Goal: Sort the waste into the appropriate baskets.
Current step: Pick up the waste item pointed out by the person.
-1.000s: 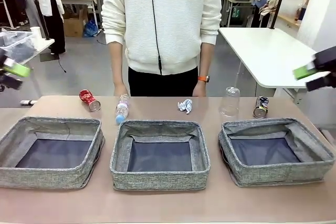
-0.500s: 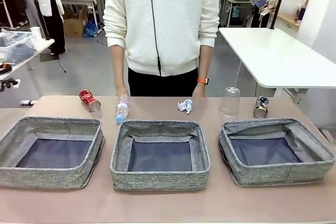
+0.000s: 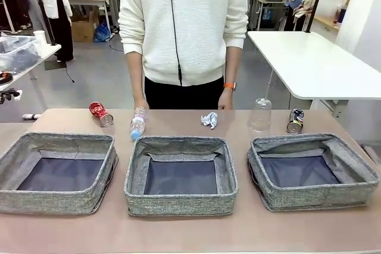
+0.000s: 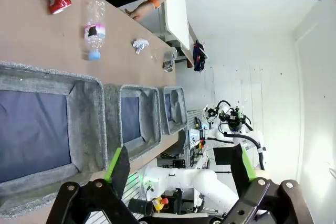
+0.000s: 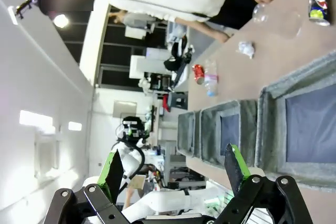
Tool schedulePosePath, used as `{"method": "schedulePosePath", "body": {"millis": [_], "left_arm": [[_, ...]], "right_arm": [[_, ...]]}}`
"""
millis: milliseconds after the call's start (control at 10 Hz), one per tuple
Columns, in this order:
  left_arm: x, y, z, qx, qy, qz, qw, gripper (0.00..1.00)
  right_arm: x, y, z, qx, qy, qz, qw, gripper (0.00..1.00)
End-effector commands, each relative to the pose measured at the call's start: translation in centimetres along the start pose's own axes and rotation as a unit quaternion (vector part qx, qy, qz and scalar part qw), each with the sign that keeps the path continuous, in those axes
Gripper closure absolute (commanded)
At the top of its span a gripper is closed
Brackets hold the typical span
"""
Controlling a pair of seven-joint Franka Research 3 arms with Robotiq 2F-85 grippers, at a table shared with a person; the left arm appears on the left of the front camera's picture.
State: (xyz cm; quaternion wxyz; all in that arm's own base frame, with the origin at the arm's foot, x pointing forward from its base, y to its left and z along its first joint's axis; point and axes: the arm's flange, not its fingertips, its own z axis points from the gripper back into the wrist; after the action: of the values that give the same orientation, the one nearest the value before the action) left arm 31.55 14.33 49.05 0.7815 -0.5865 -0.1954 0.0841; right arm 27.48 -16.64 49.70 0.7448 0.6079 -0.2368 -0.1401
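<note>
In the front view, no waste is sorted yet. The crushed red can (image 3: 100, 113), the bottle (image 3: 138, 123), the paper wad (image 3: 209, 120), the clear plastic cup (image 3: 261, 115) and the dark can (image 3: 295, 121) are all laid on the table beyond the three baskets (image 3: 178, 142). The bottle lies on its side just beside the far rim of the middle basket, so it could be rolled away by a careless touch. The person's hands (image 3: 138, 104) are kept at the far edge, near the bottle and the wad, and could be met by a reaching arm.

In the left wrist view, the left gripper (image 4: 179, 163) is seen wide open and empty, well apart from the table. The baskets look alike, so a wrong one could be chosen.

In the right wrist view, the right gripper (image 5: 174, 166) is likewise spread open with nothing held. The light cup (image 5: 273, 17) could be knocked over or crushed if it is pinched hard.
</note>
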Motion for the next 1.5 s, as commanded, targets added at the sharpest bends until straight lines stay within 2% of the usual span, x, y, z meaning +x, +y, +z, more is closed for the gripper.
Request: {"method": "schedulePosePath", "body": {"millis": [0, 1200, 1300, 1400], "left_arm": [[0.3, -0.1, 0.2, -0.007, 0.001, -0.013, 1.0, 0.0], [0.3, -0.1, 0.2, -0.007, 0.001, -0.013, 1.0, 0.0], [0.3, -0.1, 0.2, -0.007, 0.001, -0.013, 1.0, 0.0], [0.3, -0.1, 0.2, -0.007, 0.001, -0.013, 1.0, 0.0]], "right_arm": [[0.2, 0.4, 0.4, 0.015, -0.004, 0.001, 1.0, 0.0], [-0.3, 0.2, 0.5, 0.004, 0.001, -0.013, 1.0, 0.0], [1.5, -0.2, -1.1, -0.05, 0.023, 0.074, 0.996, 0.0], [4.3, -1.0, -3.4, -0.054, 0.027, 0.194, 0.979, 0.0]]}}
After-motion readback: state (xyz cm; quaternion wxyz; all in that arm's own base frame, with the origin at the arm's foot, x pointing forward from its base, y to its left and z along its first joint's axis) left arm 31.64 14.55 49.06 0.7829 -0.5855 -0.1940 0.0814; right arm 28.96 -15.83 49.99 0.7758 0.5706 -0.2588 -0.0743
